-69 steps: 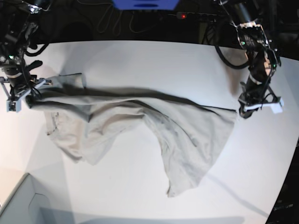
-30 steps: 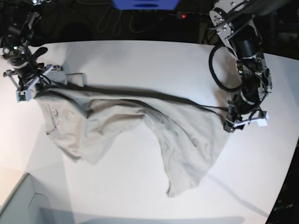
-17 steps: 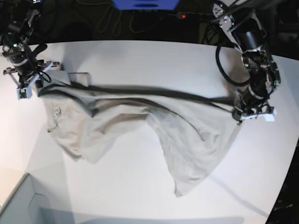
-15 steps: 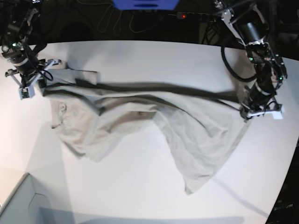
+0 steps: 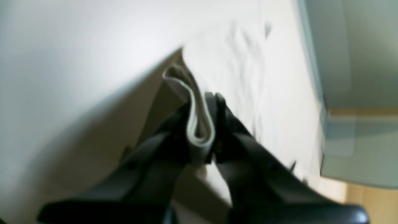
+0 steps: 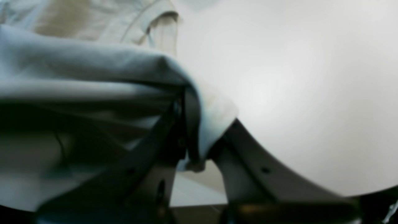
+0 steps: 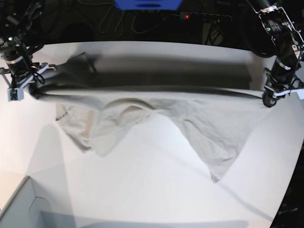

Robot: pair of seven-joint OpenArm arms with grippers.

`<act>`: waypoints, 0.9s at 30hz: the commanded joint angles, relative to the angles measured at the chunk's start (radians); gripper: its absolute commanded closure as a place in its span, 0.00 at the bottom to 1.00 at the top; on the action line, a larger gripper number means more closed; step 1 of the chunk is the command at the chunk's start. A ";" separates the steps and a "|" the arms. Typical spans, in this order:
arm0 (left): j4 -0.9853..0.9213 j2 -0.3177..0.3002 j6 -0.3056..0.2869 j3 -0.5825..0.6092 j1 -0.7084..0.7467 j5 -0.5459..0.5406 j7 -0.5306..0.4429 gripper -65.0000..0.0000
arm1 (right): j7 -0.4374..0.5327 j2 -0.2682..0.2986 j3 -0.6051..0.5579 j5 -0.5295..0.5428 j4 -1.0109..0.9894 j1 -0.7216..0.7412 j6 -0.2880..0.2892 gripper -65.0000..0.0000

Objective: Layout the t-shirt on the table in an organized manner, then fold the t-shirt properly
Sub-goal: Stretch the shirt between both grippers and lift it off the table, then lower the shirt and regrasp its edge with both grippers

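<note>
- At the near left corner of the base view, the corner of a pale grey box (image 7: 21, 206) shows below the table (image 7: 142, 190).
- The white table lies bare in the near half, with soft shadows under the cloth.
- The t-shirt (image 7: 156, 114) hangs stretched between the two arms across the middle of the table; its top edge runs as a taut, nearly straight line from one side to the other.
- Below that line the cloth sags in two lobes: a shorter crumpled one toward the base view's left and a longer pointed one toward its right, both lying on the table.
- The left gripper (image 7: 278, 92), on the base view's right, is clenched on the shirt's edge; the left wrist view shows a folded loop of cloth (image 5: 199, 124) pinched between the dark fingers (image 5: 236, 133).
- The right gripper (image 7: 23, 88), on the base view's left, is likewise clamped on the shirt; in its wrist view the cloth (image 6: 93, 71) drapes over the closed jaws.
- Behind the table the background is dark, with cables and a blue object (image 7: 147, 4) at the top edge.
</note>
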 commanded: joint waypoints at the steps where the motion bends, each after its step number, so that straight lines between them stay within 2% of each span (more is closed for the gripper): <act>1: 0.019 -0.018 -0.008 -0.009 -0.014 -0.010 -0.031 1.00 | 0.021 0.012 0.003 0.001 0.016 0.009 0.014 1.00; 6: 0.007 -0.041 -0.007 0.003 -0.099 -0.009 -0.031 1.00 | 0.021 0.055 -0.095 -0.001 -0.023 0.067 0.014 1.00; 12: -0.126 -0.081 -0.005 0.112 -0.243 -0.007 -0.037 1.00 | 0.015 0.106 -0.177 -0.009 -0.152 0.216 0.014 1.00; 18: -0.376 -0.138 -0.005 0.221 -0.383 -0.007 -0.040 1.00 | 0.020 0.111 -0.177 -0.165 -0.317 0.384 0.014 1.00; 23: -0.528 -0.166 -0.005 0.239 -0.456 -0.007 -0.040 0.99 | 0.021 0.111 -0.175 -0.205 -0.363 0.420 0.014 1.00; 25: -0.565 -0.176 -0.005 0.239 -0.473 -0.007 -0.034 0.92 | 0.021 0.109 -0.175 -0.202 -0.365 0.420 0.014 1.00; 27: -0.562 -0.175 -0.007 0.239 -0.475 -0.012 -0.032 0.78 | 0.021 0.109 -0.175 -0.202 -0.365 0.419 0.014 1.00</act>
